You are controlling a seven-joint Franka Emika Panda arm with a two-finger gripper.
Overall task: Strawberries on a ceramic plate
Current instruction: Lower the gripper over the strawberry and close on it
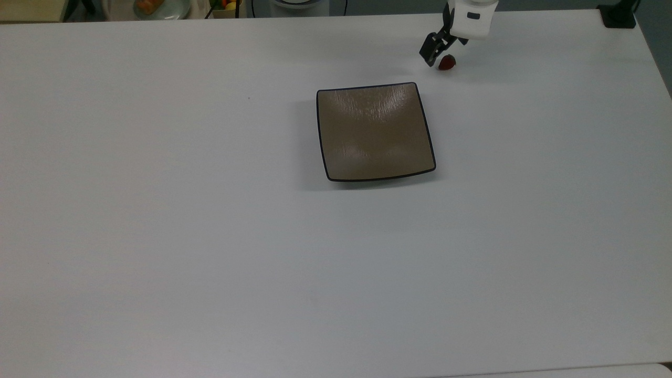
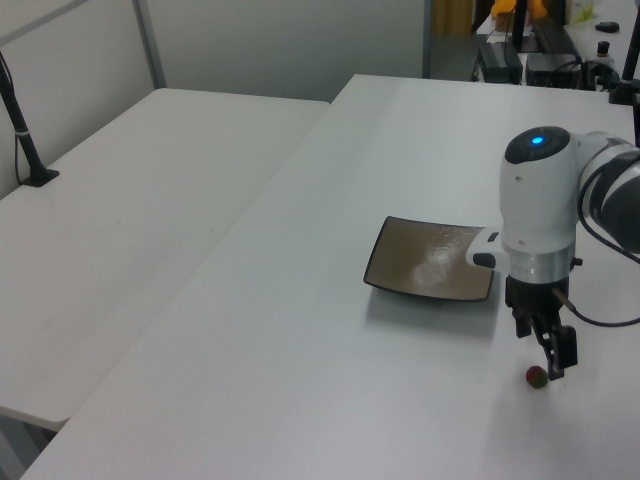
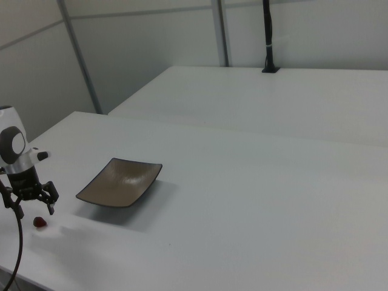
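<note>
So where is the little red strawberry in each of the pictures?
Top view: the strawberry lies near the top edge, up and right of the ceramic plate, beside the pincer.
Left view: the strawberry sits low on the right, below and right of the plate.
Right view: the strawberry sits low on the left, left of the plate.
Shared landmark: the square brown plate.

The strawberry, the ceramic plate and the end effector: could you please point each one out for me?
strawberry (image 1: 447, 63), top view, on its red body.
ceramic plate (image 1: 374, 131), top view, on its bare glazed middle.
end effector (image 3: 32, 204), right view, midway between its two spread fingertips.
</note>
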